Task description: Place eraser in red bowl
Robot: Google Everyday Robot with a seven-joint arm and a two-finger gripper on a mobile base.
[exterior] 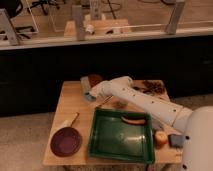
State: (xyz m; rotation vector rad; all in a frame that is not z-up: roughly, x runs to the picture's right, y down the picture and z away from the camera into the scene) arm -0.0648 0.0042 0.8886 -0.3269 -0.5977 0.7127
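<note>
The small dark red-brown bowl (pixel 94 79) stands at the back of the wooden table (pixel 75 112), left of centre, beside my gripper's pale grey body (pixel 84 83). My white arm reaches in from the lower right across the table. My gripper (pixel 89 96) is just in front of the bowl, low over the table top. I cannot make out an eraser at the gripper. A small grey block (pixel 175 140) lies at the table's front right edge; I cannot tell if it is the eraser.
A green tray (pixel 100 142) fills the table's middle front, with a reddish sausage-shaped thing (pixel 134 120) in it. A flat maroon pan with a pale handle (pixel 65 141) lies front left. An orange fruit (pixel 160 138) sits front right. Dark clutter (pixel 153 86) is back right.
</note>
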